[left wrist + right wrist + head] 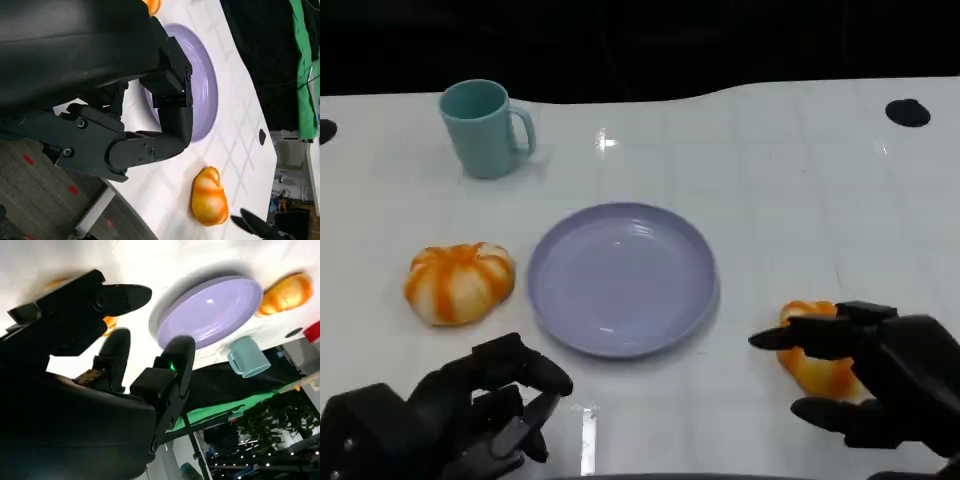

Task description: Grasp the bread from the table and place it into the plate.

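We are spreading our right hand (865, 385) around the near bread (817, 365), fingers lying above and below it, not clamped; the plate (620, 278) is sitting just left of that hand; our left hand (450, 415) is held curled above the table, holding nothing; another bread (459, 282) is lying beyond it.

- Bread (817, 368): orange-and-white roll, on the table right of the plate, partly covered by the right hand (880, 385).
- Plate (623, 277): lavender, round, upright, empty.
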Action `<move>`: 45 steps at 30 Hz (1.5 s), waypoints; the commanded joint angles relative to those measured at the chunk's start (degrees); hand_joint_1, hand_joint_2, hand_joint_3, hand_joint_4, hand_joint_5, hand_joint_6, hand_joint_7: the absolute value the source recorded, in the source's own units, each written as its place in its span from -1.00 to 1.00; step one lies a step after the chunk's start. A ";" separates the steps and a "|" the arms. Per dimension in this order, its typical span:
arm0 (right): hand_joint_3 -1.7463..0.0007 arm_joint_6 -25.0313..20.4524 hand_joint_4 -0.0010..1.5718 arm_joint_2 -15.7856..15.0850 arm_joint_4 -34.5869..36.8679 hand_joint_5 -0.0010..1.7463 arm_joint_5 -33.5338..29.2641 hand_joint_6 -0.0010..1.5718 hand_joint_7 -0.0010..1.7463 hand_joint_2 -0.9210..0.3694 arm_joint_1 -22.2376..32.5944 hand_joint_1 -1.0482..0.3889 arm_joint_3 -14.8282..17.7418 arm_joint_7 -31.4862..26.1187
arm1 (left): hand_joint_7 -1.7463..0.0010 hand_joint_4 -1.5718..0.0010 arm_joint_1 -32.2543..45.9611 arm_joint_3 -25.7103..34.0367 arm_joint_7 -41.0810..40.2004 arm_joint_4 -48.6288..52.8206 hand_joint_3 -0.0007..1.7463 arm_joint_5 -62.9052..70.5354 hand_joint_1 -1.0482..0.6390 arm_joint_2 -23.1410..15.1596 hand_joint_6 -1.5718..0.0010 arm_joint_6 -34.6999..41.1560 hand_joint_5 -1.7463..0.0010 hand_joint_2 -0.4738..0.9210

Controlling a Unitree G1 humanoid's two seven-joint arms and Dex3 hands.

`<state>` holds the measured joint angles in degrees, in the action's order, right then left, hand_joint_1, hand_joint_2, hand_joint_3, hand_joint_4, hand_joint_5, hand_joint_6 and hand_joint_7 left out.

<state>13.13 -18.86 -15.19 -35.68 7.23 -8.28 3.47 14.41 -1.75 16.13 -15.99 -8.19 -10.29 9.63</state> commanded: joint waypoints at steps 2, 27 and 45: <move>0.93 -3.10 -0.72 -1.65 -3.32 -0.46 -3.43 -0.39 -0.97 -0.72 0.66 -0.03 0.99 0.52 | -0.53 0.17 0.03 0.58 0.20 0.23 -0.47 -0.16 -0.26 -0.47 0.21 -0.25 -1.00 1.00; 0.99 -12.73 -1.00 -2.78 -0.90 -0.35 -16.24 -0.57 -1.00 -0.75 -2.99 -0.16 -2.42 5.11 | -0.53 0.18 -0.20 0.23 0.35 0.82 -0.44 0.13 -0.26 -0.34 0.21 -1.03 -1.00 1.00; 0.97 -16.06 -0.95 -1.55 19.99 -0.43 -18.87 -0.59 -1.00 -0.97 -14.02 -0.29 -9.71 0.89 | -0.52 0.17 -0.05 -0.23 -0.45 0.62 -0.46 0.38 -0.26 0.81 0.20 -0.89 -1.00 1.00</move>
<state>-2.34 -20.31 2.17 -54.81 -4.93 -17.29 5.53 13.95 -2.37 16.09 -14.79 -7.91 -9.28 9.04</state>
